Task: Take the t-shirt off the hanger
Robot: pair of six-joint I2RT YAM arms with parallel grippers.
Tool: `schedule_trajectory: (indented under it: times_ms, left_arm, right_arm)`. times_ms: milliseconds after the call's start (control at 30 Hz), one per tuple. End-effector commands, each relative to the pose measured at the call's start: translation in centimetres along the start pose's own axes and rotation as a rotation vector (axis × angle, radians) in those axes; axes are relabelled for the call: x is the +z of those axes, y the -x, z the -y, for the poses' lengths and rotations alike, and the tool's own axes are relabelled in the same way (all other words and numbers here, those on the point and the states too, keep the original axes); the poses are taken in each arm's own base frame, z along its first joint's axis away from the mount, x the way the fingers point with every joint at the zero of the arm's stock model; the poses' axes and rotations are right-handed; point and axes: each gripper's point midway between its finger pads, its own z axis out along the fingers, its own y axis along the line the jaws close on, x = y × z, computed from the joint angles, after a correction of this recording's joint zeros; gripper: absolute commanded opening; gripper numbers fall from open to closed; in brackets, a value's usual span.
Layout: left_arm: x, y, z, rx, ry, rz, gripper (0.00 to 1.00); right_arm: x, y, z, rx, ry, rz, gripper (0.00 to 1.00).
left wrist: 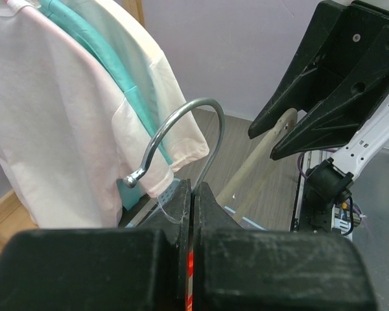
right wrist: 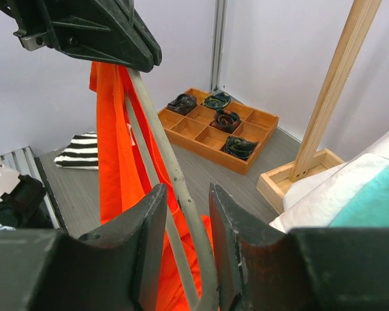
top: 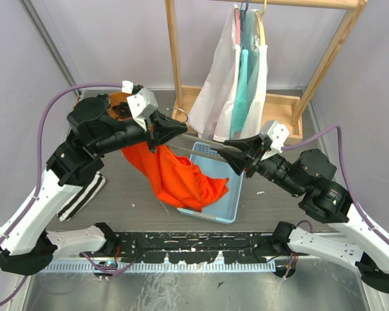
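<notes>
An orange t-shirt (top: 178,178) hangs from a grey-beige hanger (top: 198,146) held above the table, its lower part draped into a basket. My left gripper (top: 178,128) is shut on the hanger just below its metal hook (left wrist: 204,110). Orange cloth (left wrist: 190,265) shows in the slit of the left gripper (left wrist: 194,191). My right gripper (top: 225,152) is at the hanger's right end. In the right wrist view its fingers (right wrist: 152,214) stand either side of the hanger arm (right wrist: 162,142) with a gap on the left side, the shirt (right wrist: 110,162) behind.
A light blue basket (top: 228,197) lies under the shirt. A wooden rack (top: 175,52) at the back carries white and teal garments (top: 236,84). A striped cloth (top: 84,194) lies at the left. A wooden compartment tray (right wrist: 214,126) sits at the far left.
</notes>
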Motion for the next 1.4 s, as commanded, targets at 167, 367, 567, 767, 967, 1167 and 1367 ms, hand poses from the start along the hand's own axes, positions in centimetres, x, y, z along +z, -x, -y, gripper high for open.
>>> schedule_trajectory:
  times_ms: [167, 367, 567, 767, 967, 1167, 1367]
  left_arm:
    - [0.1, 1.8, -0.3, 0.037, 0.004, 0.061, 0.0]
    - [0.2, 1.5, -0.1, 0.049, -0.012, 0.056, 0.0]
    - [0.3, 1.5, -0.2, 0.049, -0.011, 0.052, 0.0]
    - [0.6, 1.4, -0.8, 0.031, 0.016, 0.05, 0.11]
    - [0.3, 1.4, -2.5, -0.004, 0.124, 0.061, 0.66]
    - [-0.7, 1.6, -3.5, -0.019, 0.207, 0.074, 0.75]
    - [-3.0, 2.0, -4.1, -0.039, 0.299, 0.12, 0.77]
  right_arm:
    - [0.2, 0.5, -0.9, 0.014, 0.05, 0.024, 0.29]
    - [0.3, 0.4, -1.5, 0.012, 0.082, 0.021, 0.21]
    - [0.2, 0.2, -1.6, 0.011, 0.092, 0.022, 0.09]
    - [0.1, 0.4, -1.6, 0.024, 0.085, 0.032, 0.01]
    - [0.2, 0.9, -0.6, 0.067, 0.02, 0.048, 0.01]
    - [0.2, 1.5, 0.1, 0.097, -0.025, 0.068, 0.01]
    - [0.2, 1.7, 0.8, 0.113, -0.066, 0.084, 0.01]
